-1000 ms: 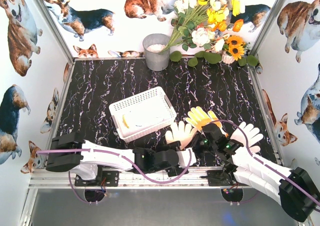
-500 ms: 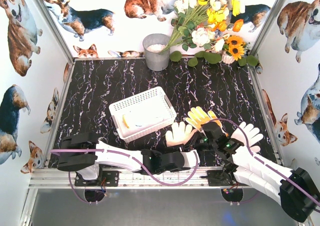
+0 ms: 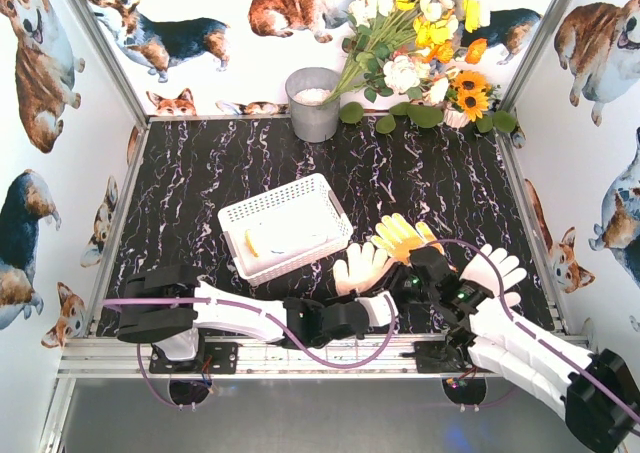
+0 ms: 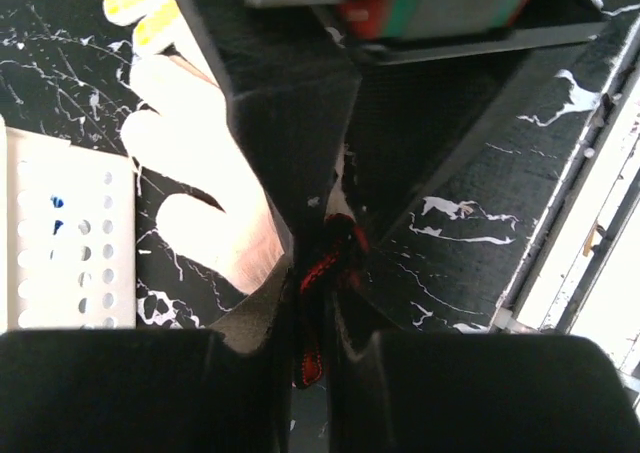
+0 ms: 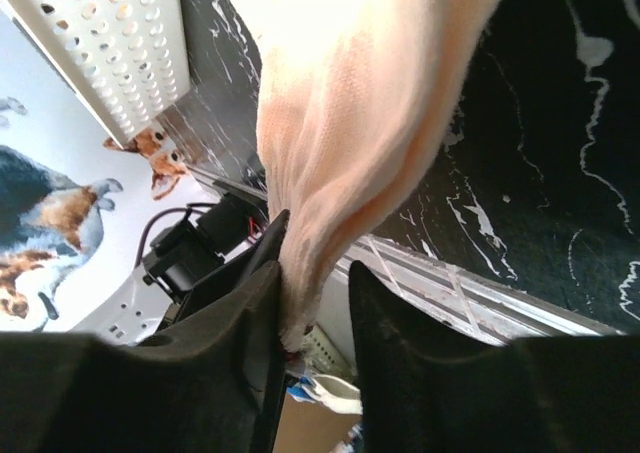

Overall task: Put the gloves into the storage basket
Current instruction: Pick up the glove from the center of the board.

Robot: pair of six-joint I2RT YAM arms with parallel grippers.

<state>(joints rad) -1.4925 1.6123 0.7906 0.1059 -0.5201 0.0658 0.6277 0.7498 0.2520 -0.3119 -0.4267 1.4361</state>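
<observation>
- middle cream glove point(image 3: 360, 266): cuff hidden in top view; in left wrist view its red-edged cuff sits dark and blurred in the closed left hand point(image 4: 312, 323)
- right hand point(image 5: 318, 298): cloth runs between its fingers point(image 5: 240, 333); gripped or slack, can't tell; the glove is cut off at the top edge there
- yellow glove point(image 3: 400, 235): cuff covered by right arm point(image 3: 520, 343); only fingertips show at left wrist top edge
- right cream glove point(image 3: 492, 270): cuff under right arm
- storage basket point(image 3: 285, 228): contents too small, just a yellowish bit; cropped in both wrist views
- grey bucket point(image 3: 313, 103): white contents unidentifiable
</observation>
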